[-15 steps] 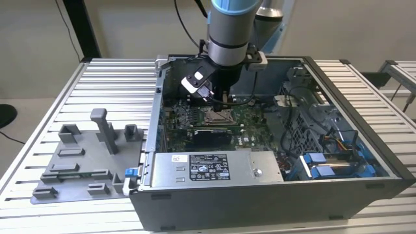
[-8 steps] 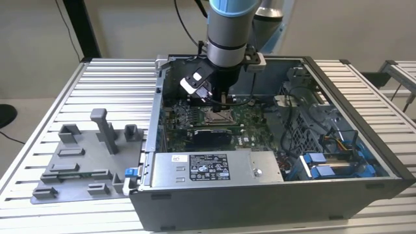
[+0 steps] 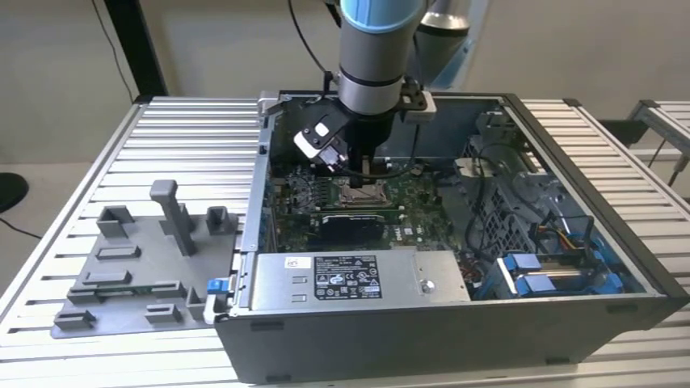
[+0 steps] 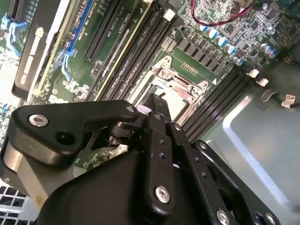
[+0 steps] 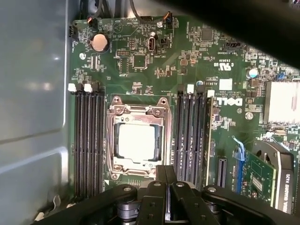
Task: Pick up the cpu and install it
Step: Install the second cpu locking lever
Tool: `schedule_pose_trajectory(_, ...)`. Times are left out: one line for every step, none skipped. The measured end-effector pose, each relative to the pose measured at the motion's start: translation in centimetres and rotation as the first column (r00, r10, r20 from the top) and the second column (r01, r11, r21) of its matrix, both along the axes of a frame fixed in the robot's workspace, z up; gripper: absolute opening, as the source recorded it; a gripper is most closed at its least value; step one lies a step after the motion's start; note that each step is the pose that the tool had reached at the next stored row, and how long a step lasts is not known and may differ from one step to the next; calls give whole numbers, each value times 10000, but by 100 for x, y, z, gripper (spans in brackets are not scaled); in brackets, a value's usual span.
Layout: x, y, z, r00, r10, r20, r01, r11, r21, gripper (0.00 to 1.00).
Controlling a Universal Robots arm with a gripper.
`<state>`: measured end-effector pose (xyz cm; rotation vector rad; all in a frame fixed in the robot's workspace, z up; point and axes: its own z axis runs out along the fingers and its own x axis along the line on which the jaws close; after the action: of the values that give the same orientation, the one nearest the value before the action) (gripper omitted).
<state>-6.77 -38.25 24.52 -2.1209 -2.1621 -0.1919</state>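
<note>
The cpu (image 5: 137, 143), a pale silver-grey square chip, lies flat inside the metal-framed socket (image 5: 112, 140) on the green motherboard (image 5: 154, 61). In the first wrist view my gripper (image 5: 166, 171) hangs just above the socket's near edge, its two black fingers pressed together with nothing between them. The second wrist view shows the gripper (image 4: 157, 101) over the socket frame (image 4: 180, 79), hiding part of the chip. In the exterior view the gripper (image 3: 361, 166) reaches down into the open computer case (image 3: 561, 323), right above the socket (image 3: 361, 192).
Black memory slots (image 5: 89, 140) flank the socket on both sides. A grey power supply box (image 3: 356, 279) sits at the case front, with blue drive brackets (image 3: 539, 271) and cables at the exterior view's right. A grey fixture tray (image 3: 140, 267) stands on the slatted table (image 3: 65, 202).
</note>
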Motion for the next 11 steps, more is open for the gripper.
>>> schedule_pose_trajectory(-9,0,-8,10000,-26,0,26,10000,-1,0)
schedule_pose_trajectory(-18,0,-16,10000,-49,0,49,10000,0,0)
schedule_pose_trajectory(-27,0,-25,10000,-72,0,72,10000,0,0)
schedule_pose_trajectory(-35,0,-34,10000,-94,-1,94,10000,-1,0)
schedule_pose_trajectory(-43,0,-44,9999,-116,-1,116,9999,0,0)
schedule_pose_trajectory(-49,0,-55,9999,-133,-1,133,9999,-1,0)
schedule_pose_trajectory(-52,0,-67,9999,-145,-3,145,9999,-2,0)
schedule_pose_trajectory(-52,0,-82,9999,-146,-2,146,9999,-2,0)
schedule_pose_trajectory(-53,0,-96,9999,-148,0,148,9999,5,0)
schedule_pose_trajectory(-55,0,-108,9999,-150,-1,150,9999,15,0)
schedule_pose_trajectory(-58,0,-118,9999,-150,-2,150,9999,29,0)
